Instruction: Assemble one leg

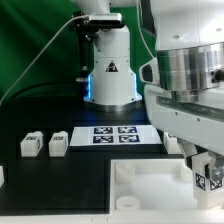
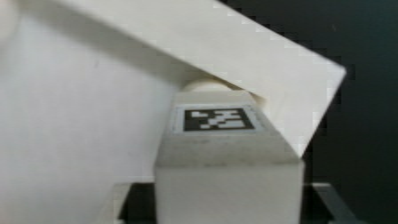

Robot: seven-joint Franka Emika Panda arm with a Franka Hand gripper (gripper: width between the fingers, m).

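My gripper (image 1: 204,172) is shut on a leg (image 1: 201,181), a small white oblong block with a black-and-white tag. It holds the leg upright over the right corner of the large white square tray-like piece (image 1: 145,195) at the front. In the wrist view the leg (image 2: 219,150) fills the middle between my fingers (image 2: 329,203). Its far end meets the corner of the tray-like piece (image 2: 89,100), where a round part shows. Whether the leg sits in a socket is hidden.
Two more legs (image 1: 32,143) (image 1: 58,142) lie at the exterior view's left on the black table. The marker board (image 1: 117,134) lies in the middle before the robot base (image 1: 108,75). A small white part (image 1: 172,143) lies right of the board.
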